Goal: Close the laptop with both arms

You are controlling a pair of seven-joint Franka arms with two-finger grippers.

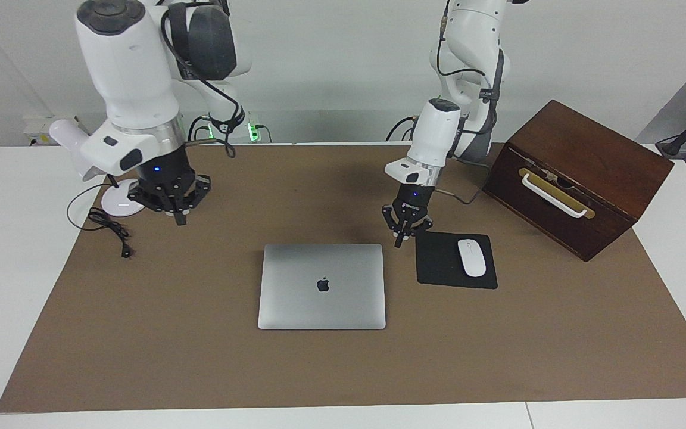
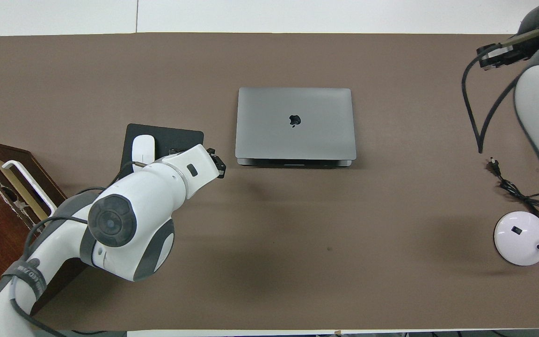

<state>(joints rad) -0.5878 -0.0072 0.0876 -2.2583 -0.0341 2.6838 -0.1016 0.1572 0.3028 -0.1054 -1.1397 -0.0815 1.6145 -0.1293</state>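
- Since the laptop [image 1: 321,286] lies shut and flat mid-table, between the mouse pad [image 1: 455,260] and the lamp's end, little is left to spoil but the retreat.
- Left gripper [image 1: 405,229], jaws clenched and empty, hangs over the gap between laptop and mouse pad; a careless swing could nudge the mouse [image 1: 471,257] or the lid's corner.
- Right gripper [image 1: 170,199] hangs beside the lamp [image 1: 90,156] base, holding nothing; its jaws are nearly shut, and I cannot tell whether they are moving. Its arm could snag the lamp cord [image 1: 108,229].
- Only the overhead view shows the laptop's hinge edge closed; there the right gripper is in sight, as it is in the facing view.
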